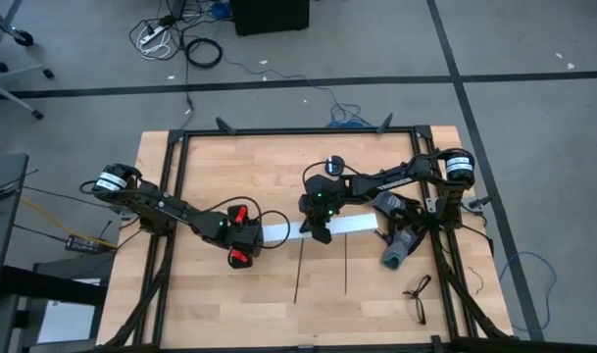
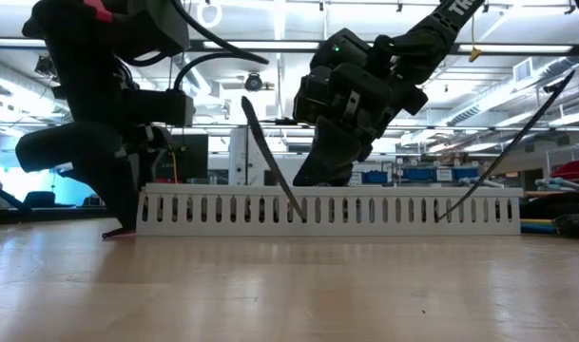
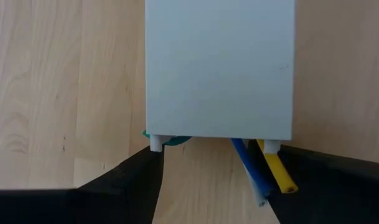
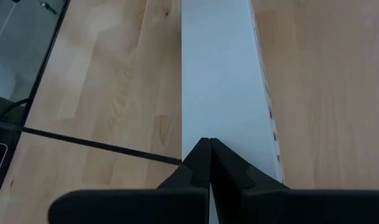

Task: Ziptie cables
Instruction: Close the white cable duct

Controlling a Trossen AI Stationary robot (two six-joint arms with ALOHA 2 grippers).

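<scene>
Hidden: most of the thin coloured cables [image 3: 264, 174] sit under the long white slotted plastic channel [image 1: 352, 226]; only blue, yellow, green and whitish bits poke out.
Left gripper [image 3: 217, 186]: fingers apart, around the channel's end.
Right gripper [image 4: 210, 163]: fingers together over the channel's top.
Thin black plastic zipties [image 1: 298, 270]: at the channel, their tails sticking out and up from it.

Readable text: almost none

White lettering is showing along the right arm [image 2: 451, 14] where it is entering the low view at the top edge, but it is cut off and too small to read. The round white labels on both arm bases in the high view are staying illegible too.
</scene>
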